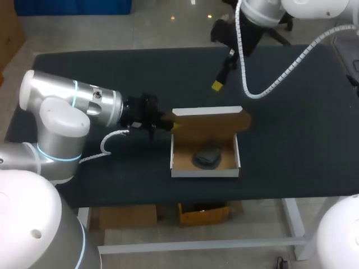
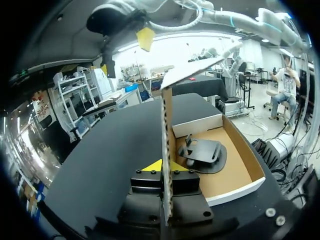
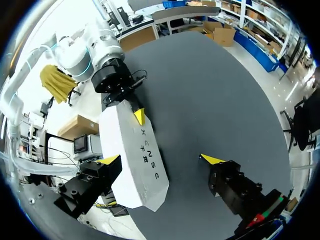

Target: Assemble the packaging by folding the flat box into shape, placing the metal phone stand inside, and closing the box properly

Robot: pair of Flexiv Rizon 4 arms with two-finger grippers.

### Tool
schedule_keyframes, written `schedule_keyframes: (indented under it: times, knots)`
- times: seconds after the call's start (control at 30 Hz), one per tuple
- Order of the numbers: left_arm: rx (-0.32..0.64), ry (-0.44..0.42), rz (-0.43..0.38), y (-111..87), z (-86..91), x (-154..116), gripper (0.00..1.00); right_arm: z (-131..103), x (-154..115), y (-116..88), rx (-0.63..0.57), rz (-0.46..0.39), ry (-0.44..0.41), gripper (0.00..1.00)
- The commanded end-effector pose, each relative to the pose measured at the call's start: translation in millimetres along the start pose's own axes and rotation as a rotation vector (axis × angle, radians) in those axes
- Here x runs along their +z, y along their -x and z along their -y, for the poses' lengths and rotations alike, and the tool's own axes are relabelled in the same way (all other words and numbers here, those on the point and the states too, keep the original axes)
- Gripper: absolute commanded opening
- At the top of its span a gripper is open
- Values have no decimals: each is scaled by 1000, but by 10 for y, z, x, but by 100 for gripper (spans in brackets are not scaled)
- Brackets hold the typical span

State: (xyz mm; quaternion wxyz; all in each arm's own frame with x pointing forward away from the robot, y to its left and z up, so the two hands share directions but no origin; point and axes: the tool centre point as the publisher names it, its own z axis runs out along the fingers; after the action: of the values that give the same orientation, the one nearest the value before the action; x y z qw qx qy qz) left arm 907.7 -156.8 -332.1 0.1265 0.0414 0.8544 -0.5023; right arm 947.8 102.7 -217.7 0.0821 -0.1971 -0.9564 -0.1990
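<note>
The black table (image 1: 297,145) bears the open box (image 1: 205,172) near its front edge, with the dark metal phone stand (image 1: 208,157) lying inside. The left gripper (image 2: 164,166) is clamped on the side edge of the raised lid (image 1: 210,122). The right gripper (image 3: 161,160) hangs above the lid, fingers spread wide.

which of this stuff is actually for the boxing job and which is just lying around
For the job:
- box, lid up
- phone stand, inside the box
- left gripper, shut on the box's lid edge
- right gripper, open, above the box

Not part of it:
- table, which only bears the rest
</note>
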Motion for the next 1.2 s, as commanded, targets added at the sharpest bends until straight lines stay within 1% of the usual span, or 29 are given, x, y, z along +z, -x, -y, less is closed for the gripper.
schedule_keyframes:
  times: [0.03,0.07,0.1,0.17,0.4,0.47,0.5,0.67,0.83,0.87,1.2]
  knots:
    - [50,21,118,-181,27,44,0,203,-56,-22,97,2,52,100]
    - [60,32,134,-190,25,51,0,236,-57,-16,134,5,55,100]
    - [84,43,142,-212,24,62,0,267,-49,-16,145,22,46,100]
    - [106,44,160,-235,27,58,0,315,-45,-30,175,13,70,100]
    - [189,62,221,-262,53,12,0,446,-41,-44,289,30,99,100]
    - [212,56,220,-250,66,0,0,472,-27,-52,322,32,97,100]
    - [219,68,233,-246,70,-6,0,485,-21,-55,332,27,100,100]
    - [283,81,247,-200,77,0,0,527,41,-92,391,23,89,100]
    - [334,81,257,-175,70,16,0,579,129,-162,436,-4,102,100]
    - [335,81,256,-171,59,22,0,598,148,-178,453,22,90,100]
    - [361,82,256,-162,-43,41,0,598,148,-178,453,22,90,100]
